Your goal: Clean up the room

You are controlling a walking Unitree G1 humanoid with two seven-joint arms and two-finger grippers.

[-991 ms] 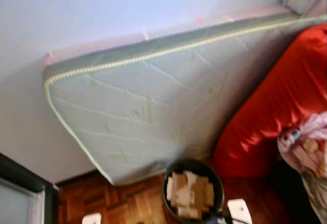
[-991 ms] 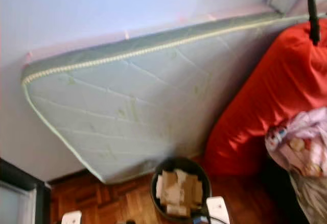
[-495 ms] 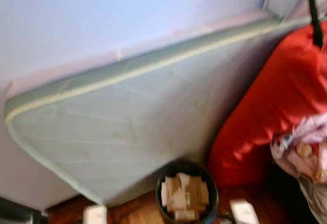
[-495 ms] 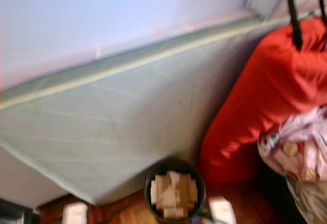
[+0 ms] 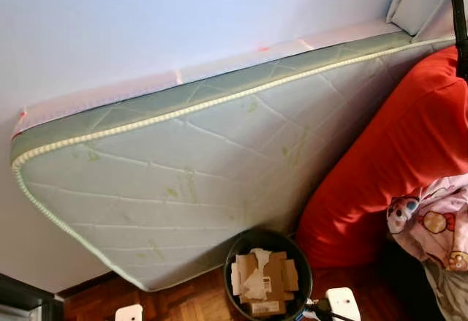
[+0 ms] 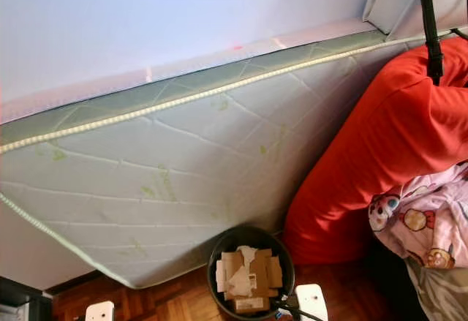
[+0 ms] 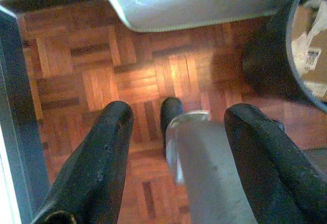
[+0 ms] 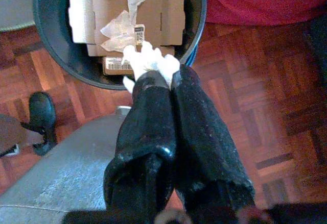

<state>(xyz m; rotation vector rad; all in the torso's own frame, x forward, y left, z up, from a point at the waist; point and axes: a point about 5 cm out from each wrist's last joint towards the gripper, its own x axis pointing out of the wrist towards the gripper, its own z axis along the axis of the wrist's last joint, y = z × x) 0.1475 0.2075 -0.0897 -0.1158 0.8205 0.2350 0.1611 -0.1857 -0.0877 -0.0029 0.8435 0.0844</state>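
Right pincer (image 8: pixel 153 76) pinched white tissue (image 8: pixel 148 60) just above the bin's (image 8: pixel 51 45) rim, probably for dropping onto the cardboard (image 8: pixel 153 15) inside. Left pincer (image 7: pixel 179 147) spread, idle over floor (image 7: pixel 76 71).

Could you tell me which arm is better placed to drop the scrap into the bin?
The right. The right gripper is shut on a white scrap and sits over the rim of the black bin of cardboard. The left gripper is open, holds nothing, and hangs over the parquet floor beside the bin.

Left gripper (image 7: pixel 176 127) spread wide; right gripper (image 8: pixel 153 76) pinched closed.
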